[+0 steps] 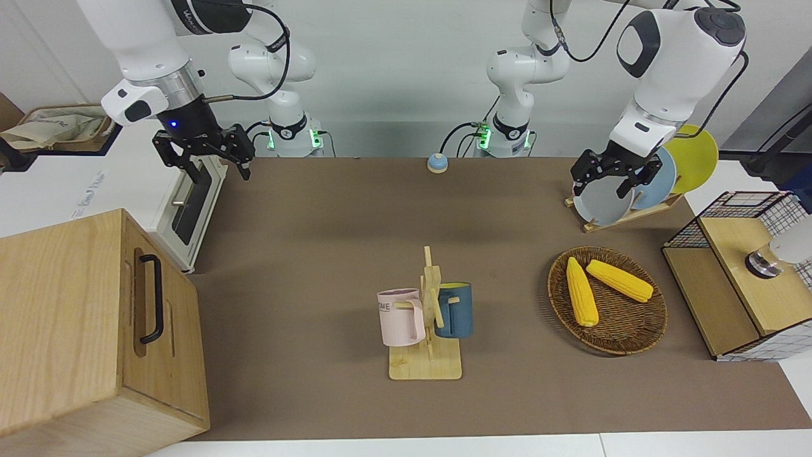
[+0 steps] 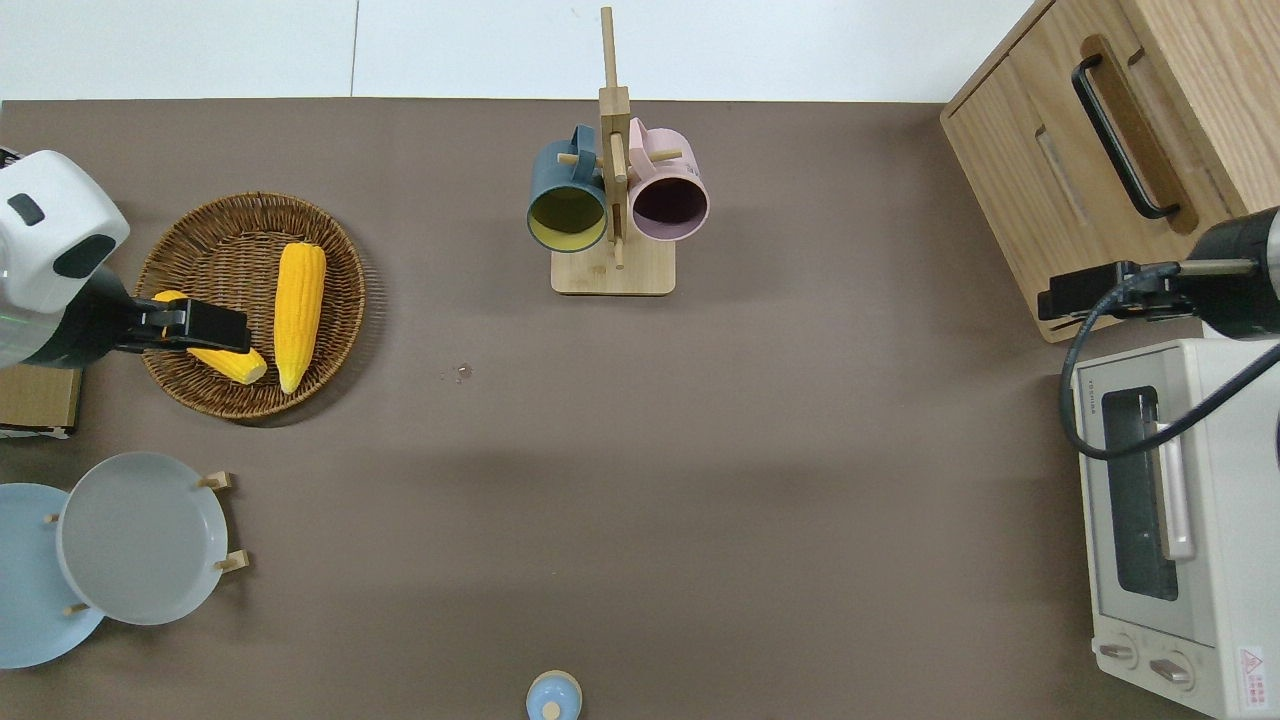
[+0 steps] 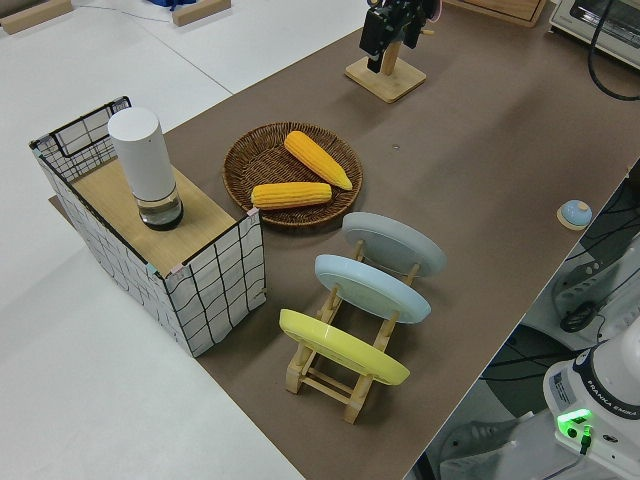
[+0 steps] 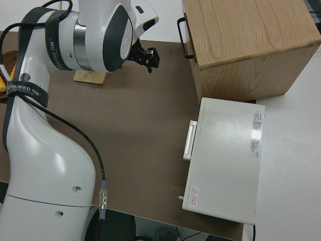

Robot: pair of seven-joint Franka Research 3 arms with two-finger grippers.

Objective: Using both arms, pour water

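Two grippers up in the air, nothing held. Left gripper (image 1: 610,176) over the wicker basket (image 2: 345,262) and its two corn cobs (image 2: 298,312), fingers spread wide and empty. Right gripper (image 1: 204,156) at the right arm's end of the table, over the gap between the wooden cabinet (image 1: 76,317) and the toaster oven (image 2: 1200,520), fingers likewise parted on nothing.

Trouble ahead, at a guess: pink mug (image 1: 401,317) and blue mug (image 1: 455,310) hung by their handles on opposite pegs of one slim wooden mug rack (image 1: 426,365), touching or nearly so. Pulled off sideways rather than lifted clear of the peg, likely to drag or tip the rack. Reached for together, two wrists crowded at one post. No apparent water source, only a white cylinder on the wire-sided shelf (image 3: 215,290), tall and smooth, liable to slip or topple in a careless grab.

Both arms (image 1: 672,63) glossy white, dark joint caps, black cables looped along them.
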